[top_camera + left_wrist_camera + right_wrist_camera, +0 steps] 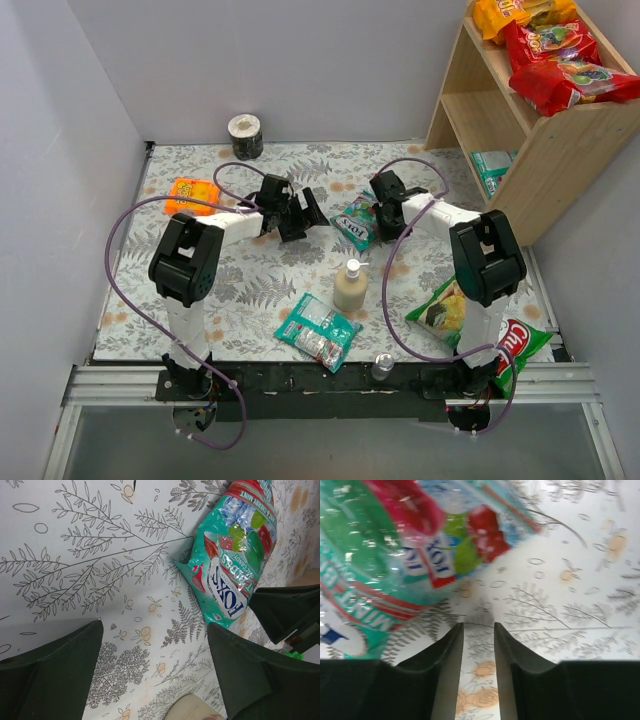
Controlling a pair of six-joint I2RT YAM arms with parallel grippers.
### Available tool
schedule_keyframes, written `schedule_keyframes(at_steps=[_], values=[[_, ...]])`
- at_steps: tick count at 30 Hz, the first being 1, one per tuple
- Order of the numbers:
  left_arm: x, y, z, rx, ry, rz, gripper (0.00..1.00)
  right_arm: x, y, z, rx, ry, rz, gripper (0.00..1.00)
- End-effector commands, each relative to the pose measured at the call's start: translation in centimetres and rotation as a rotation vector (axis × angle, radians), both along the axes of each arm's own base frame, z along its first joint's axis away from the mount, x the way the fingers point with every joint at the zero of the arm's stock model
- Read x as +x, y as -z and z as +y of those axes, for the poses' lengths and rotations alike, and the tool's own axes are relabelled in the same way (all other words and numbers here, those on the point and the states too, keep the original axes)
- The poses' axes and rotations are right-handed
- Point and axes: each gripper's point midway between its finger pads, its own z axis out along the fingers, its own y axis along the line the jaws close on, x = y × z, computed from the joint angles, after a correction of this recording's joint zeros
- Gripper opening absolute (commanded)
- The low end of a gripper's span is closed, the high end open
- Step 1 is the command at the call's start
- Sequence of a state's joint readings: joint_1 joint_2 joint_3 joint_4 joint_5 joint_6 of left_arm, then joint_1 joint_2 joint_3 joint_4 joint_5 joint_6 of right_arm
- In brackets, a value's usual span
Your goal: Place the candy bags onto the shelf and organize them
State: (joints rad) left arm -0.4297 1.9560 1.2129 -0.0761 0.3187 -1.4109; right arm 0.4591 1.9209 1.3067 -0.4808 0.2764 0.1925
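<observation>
Desk (250, 285) cloth is white with a grey fern-and-leaf print and little orange fruits dotted around. The teal-and-white candy bag (232, 555) has red and green sweets pictured on it. Shelf (560, 150) is pale natural wood. On it are two red candy bags (560, 60) with colourful fruit pics and an orange-yellow candy bag (520, 12). Chip bags (440, 305) are green, small packet (192, 193) orange, pump bottle (350, 290) cream.

Glossy film, matt print, bare wood.
Teal candy bag (232, 555) just ahead of left gripper (155, 645): shiny crinkled plastic film, glare spots. Its fingers (50, 680): dark matt plastic. Table cover (90, 580) under it: smooth, matt, leaf print. Shelf (565, 150): light raw-looking wood, matt.
</observation>
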Motion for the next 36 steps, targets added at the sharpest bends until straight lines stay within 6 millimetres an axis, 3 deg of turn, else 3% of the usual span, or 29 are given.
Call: schedule_keyframes(at_steps=[1, 5, 7, 9, 15, 21, 23, 26, 36], values=[[0.6, -2.9, 0.6, 0.026, -0.017, -0.070, 0.86, 2.5, -6.4, -1.9, -0.034, 0.093, -0.181, 0.43], [0.2, -3.8, 2.3, 0.051, -0.068, -0.073, 0.88, 4.1, -9.8, 0.7, 0.010, -0.043, -0.262, 0.54], [0.0, -4.7, 3.1, 0.043, -0.087, -0.083, 0.88, 4.3, -10.0, 2.7, 0.024, -0.131, -0.269, 0.63], [0.0, -5.3, 4.3, 0.042, -0.111, -0.087, 0.89, 4.5, -10.7, 5.2, 0.030, -0.268, -0.280, 0.65], [-0.8, -8.0, 7.7, 0.036, -0.181, -0.116, 0.93, 4.2, -7.6, 9.5, 0.019, -0.447, -0.227, 0.73], [-3.9, -9.9, 12.4, -0.012, -0.311, -0.101, 0.94, 3.7, -5.1, 12.3, -0.017, -0.583, -0.209, 0.73], [-5.2, -9.6, 13.8, -0.020, -0.356, -0.089, 0.95, 3.5, -4.4, 12.7, -0.027, -0.608, -0.202, 0.73], [-6.0, -10.7, 15.1, -0.035, -0.399, -0.114, 0.95, 3.3, -3.4, 13.2, -0.067, -0.624, -0.211, 0.72], [-5.6, -11.3, 16.1, -0.016, -0.414, -0.129, 0.96, 2.2, 0.7, 10.3, -0.204, -0.563, -0.142, 0.57]])
